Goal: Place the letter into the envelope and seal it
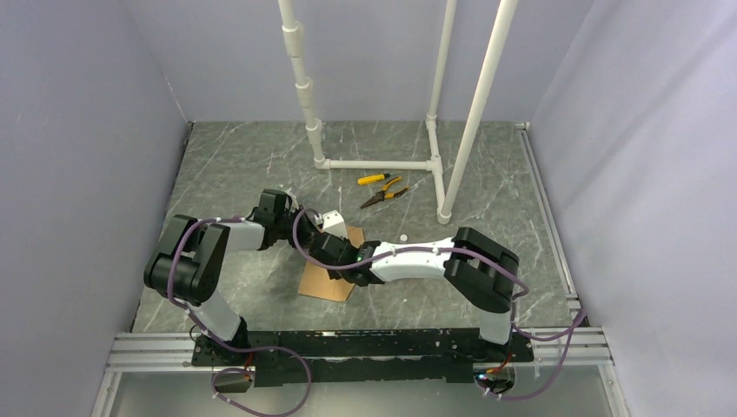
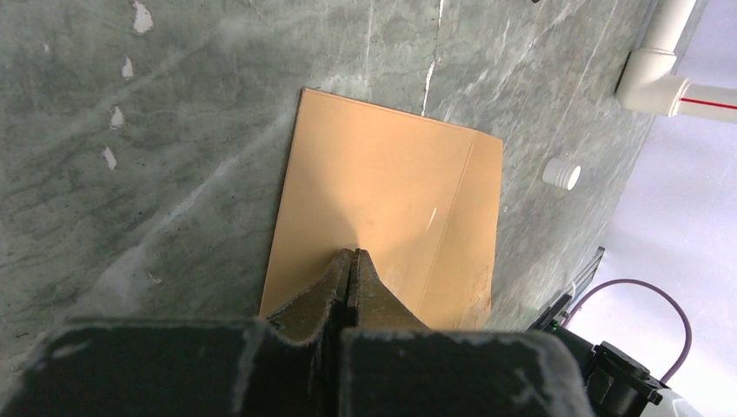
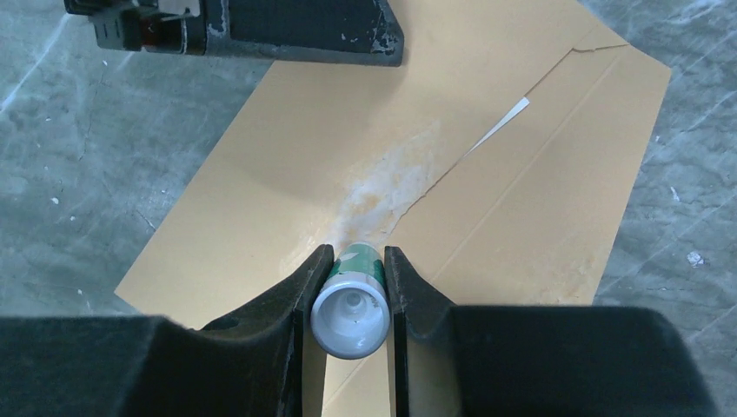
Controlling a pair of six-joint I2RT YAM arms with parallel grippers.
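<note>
Right gripper (image 3: 355, 256) fills the bottom of the right wrist view. Its two dark fingers (image 3: 295, 295) are clamped on a glue stick (image 3: 350, 314), a white tube with a green label. The tube's far end points down at the envelope (image 3: 287, 174). Just beyond the tube a pale, glossy smear (image 3: 391, 187) spreads along a diagonal seam of the brown paper. Further up that seam, toward the upper right, a thin white sliver (image 3: 504, 122) shows.

At the bottom centre of the left wrist view, the left gripper (image 2: 350, 257) has its fingers pressed flat together, with no gap and nothing visible between them. The tips sit over the near part of the envelope and seem to rest on it, though contact is not certain. At the right of this view a small white cap (image 2: 561, 174) stands on the grey marbled table (image 2: 174, 130), near the envelope's edge but apart from it.

From above, the envelope lies flat a little left of centre and slightly below the middle of the frame. Both grippers meet over its upper end and partly cover it. No separate letter is visible, and whether it lies inside cannot be told. Toward the upper middle lie a pair of pliers (image 1: 383, 196) and a yellow-handled tool (image 1: 374, 179), beside a white pipe frame (image 1: 378, 163).
</note>
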